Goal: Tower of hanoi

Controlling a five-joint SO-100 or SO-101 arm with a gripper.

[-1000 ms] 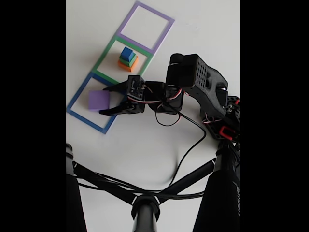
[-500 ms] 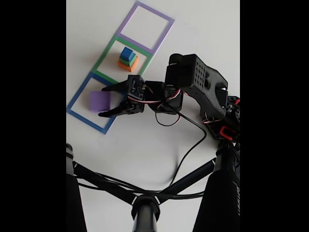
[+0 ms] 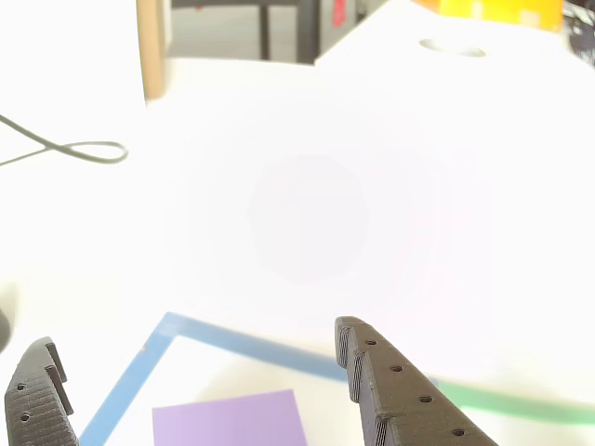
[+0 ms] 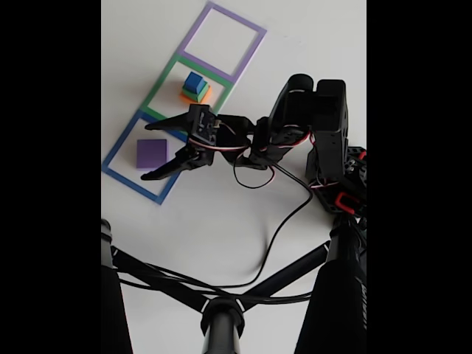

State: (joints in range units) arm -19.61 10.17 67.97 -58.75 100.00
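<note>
Fixed view: gripper [image 4: 150, 150] is hovering over the blue square outline [image 4: 118, 149], fingers spread wide and grasping nothing. Purple cube [image 4: 152, 153] is sitting inside that outline, roughly between the fingertips. Blue cube [image 4: 195, 82] is resting on the green cube [image 4: 192, 94] on the orange cube [image 4: 199, 96], stacked inside the green outline [image 4: 156, 89]. Purple outline [image 4: 198, 29] is lying beyond.

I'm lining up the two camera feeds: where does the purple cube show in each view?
Other view: the matte purple cube sits at the bottom edge, between the open claw's fingers.
Fixed view: the purple cube lies left of centre, just left of the claw.
Shared landmark: the flat blue square outline around the cube.
</note>
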